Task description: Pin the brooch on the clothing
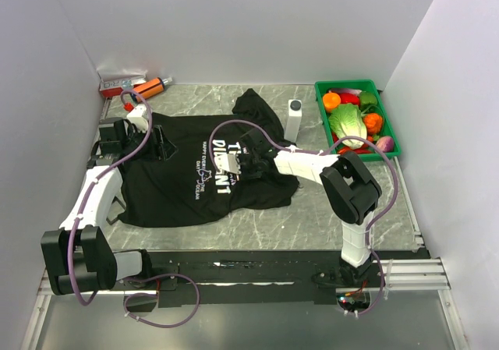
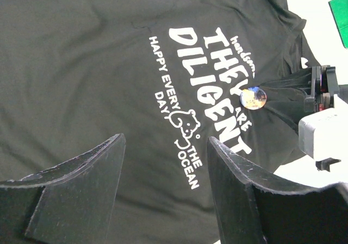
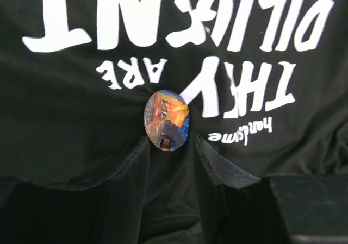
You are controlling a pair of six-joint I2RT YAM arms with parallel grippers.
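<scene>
The clothing, a black T-shirt (image 1: 168,190) with white lettering, lies spread on the table; it also fills the left wrist view (image 2: 81,64) and the right wrist view (image 3: 65,119). The brooch (image 3: 167,120), an oval badge with an orange and blue picture, lies on the shirt's chest beside the lettering; it also shows in the left wrist view (image 2: 253,96). My right gripper (image 3: 169,143) is open, its fingertips either side of the brooch's near end with a gap on the right side. My left gripper (image 2: 166,141) is open and empty above the plain part of the shirt, left of the print.
A green bin (image 1: 394,124) of toy vegetables stands at the back right. A white block with a black knob (image 1: 294,120) stands by the shirt's far sleeve. An orange tube (image 1: 152,87) and a red and white box (image 1: 121,83) lie at the back left. White walls enclose the table.
</scene>
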